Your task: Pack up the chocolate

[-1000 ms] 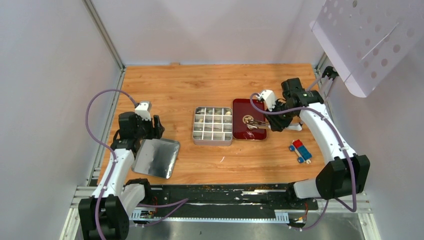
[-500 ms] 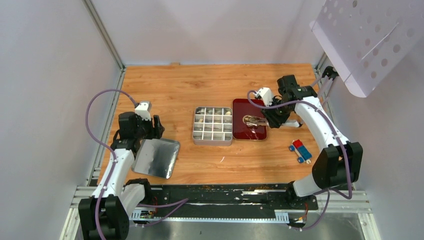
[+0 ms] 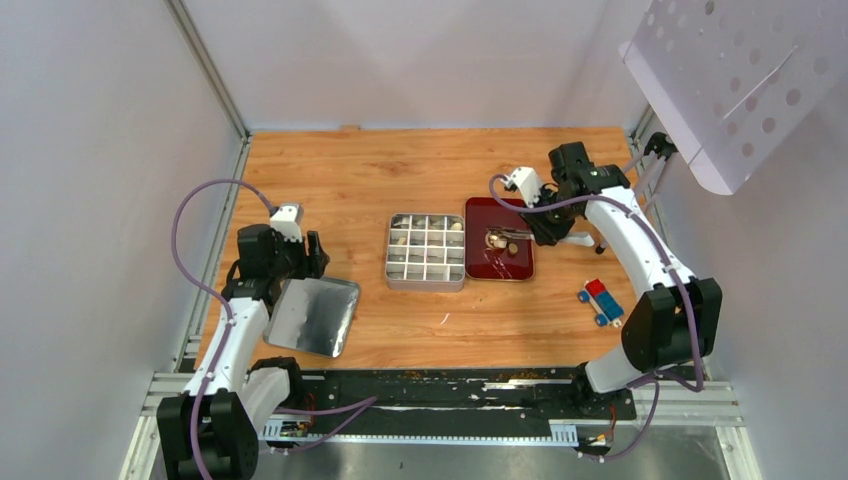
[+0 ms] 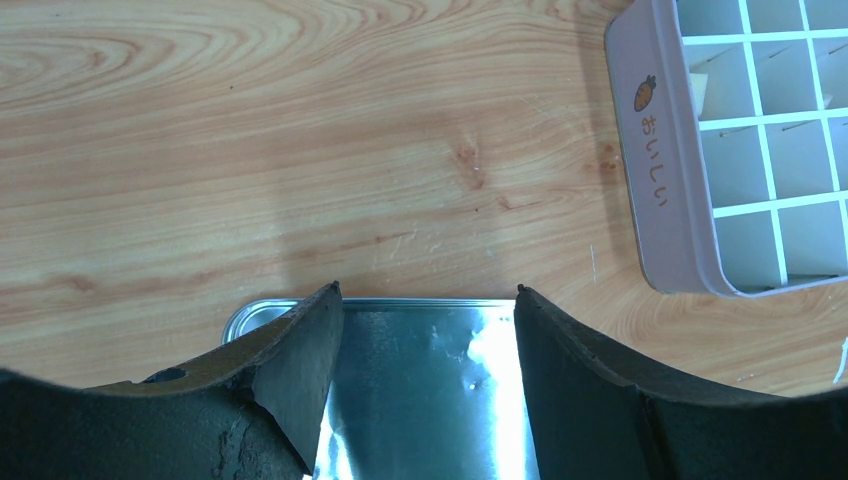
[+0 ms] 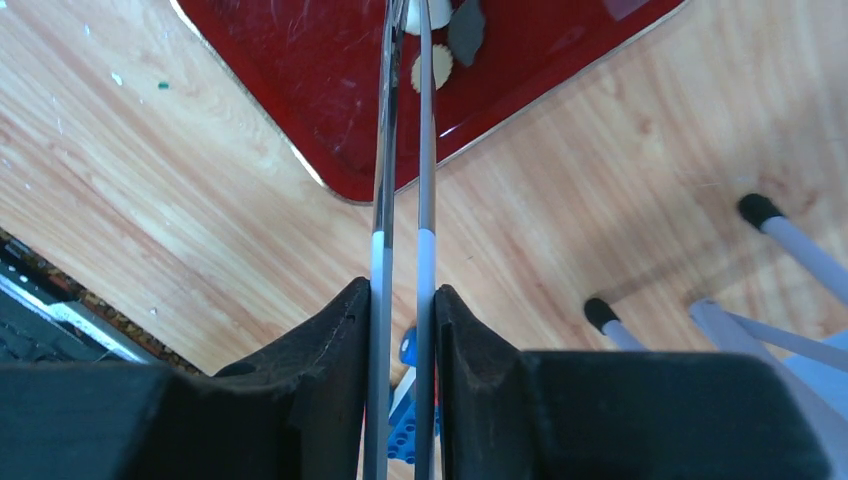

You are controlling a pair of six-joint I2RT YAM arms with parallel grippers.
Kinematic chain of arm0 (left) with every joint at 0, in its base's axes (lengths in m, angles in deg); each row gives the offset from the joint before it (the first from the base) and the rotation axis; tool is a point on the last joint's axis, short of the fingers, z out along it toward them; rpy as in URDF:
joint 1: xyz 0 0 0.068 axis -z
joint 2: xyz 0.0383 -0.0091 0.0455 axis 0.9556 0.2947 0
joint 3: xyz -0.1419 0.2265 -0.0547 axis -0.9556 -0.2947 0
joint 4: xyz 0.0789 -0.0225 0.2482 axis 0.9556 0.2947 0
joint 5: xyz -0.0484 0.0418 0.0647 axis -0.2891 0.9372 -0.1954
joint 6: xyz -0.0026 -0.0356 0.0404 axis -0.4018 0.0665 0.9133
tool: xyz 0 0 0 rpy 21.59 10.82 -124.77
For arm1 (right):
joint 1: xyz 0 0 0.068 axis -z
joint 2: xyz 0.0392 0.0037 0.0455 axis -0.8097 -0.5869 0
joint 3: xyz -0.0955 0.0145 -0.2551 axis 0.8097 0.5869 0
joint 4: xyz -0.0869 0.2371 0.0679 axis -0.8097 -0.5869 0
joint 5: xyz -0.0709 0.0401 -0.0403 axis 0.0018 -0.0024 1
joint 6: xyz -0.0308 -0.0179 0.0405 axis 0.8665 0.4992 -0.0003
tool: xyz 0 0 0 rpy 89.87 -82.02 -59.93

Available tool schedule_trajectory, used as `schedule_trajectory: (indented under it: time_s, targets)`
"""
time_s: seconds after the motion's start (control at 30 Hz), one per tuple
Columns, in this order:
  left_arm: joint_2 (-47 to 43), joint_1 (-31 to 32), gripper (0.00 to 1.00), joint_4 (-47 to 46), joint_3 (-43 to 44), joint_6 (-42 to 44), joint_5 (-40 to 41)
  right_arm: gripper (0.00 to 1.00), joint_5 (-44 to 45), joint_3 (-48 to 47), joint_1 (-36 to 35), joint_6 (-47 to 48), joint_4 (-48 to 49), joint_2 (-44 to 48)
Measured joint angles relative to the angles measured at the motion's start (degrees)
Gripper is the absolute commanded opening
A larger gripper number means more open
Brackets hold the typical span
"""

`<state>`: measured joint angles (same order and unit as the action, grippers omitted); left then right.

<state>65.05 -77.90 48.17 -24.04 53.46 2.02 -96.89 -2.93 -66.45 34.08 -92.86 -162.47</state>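
Observation:
The compartment tin [image 3: 425,251] stands mid-table with several chocolate pieces [image 3: 399,240] in its cells. To its right lies a dark red tray [image 3: 480,262] carrying a cream chocolate [image 5: 433,68] and a dark one [image 5: 466,26]. My right gripper [image 3: 545,228] [image 5: 403,290] is shut on long metal tongs [image 5: 424,150]. Their two arms run nearly parallel out over the tray, and the tips reach the pieces at the frame's top edge. My left gripper [image 3: 313,250] [image 4: 428,292] stands open over a shiny silver lid [image 4: 420,390], holding nothing.
A red-and-blue block [image 3: 600,300] lies right of the tray. A white perforated panel [image 3: 740,80] on thin black-footed legs [image 5: 760,210] stands at the back right. The tin's pale wall [image 4: 650,150] shows at the right of the left wrist view.
My right arm has swung back and to the left, carrying the tongs toward the tray's far part. The tongs' arms have been squeezed closer together. The left arm has not moved.

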Motion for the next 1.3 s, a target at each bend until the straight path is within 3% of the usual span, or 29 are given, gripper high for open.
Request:
schedule_trajectory:
  time_s: [0.27,0.93,1.3]
  targets:
    - [0.0,0.0,0.72,0.0,0.0,0.0,0.0,0.2,-0.8,-6.4,0.0,-1.7,-0.2,0.4]
    - [0.3,0.0,0.72,0.0,0.0,0.0,0.0,0.38,-0.1,-3.0,-0.7,-1.6,-0.9,-0.5]
    - [0.0,0.0,0.72,-0.1,-0.6,0.0,0.2,0.41,-0.1,-2.9,-1.3,-1.5,-1.0,-1.3]
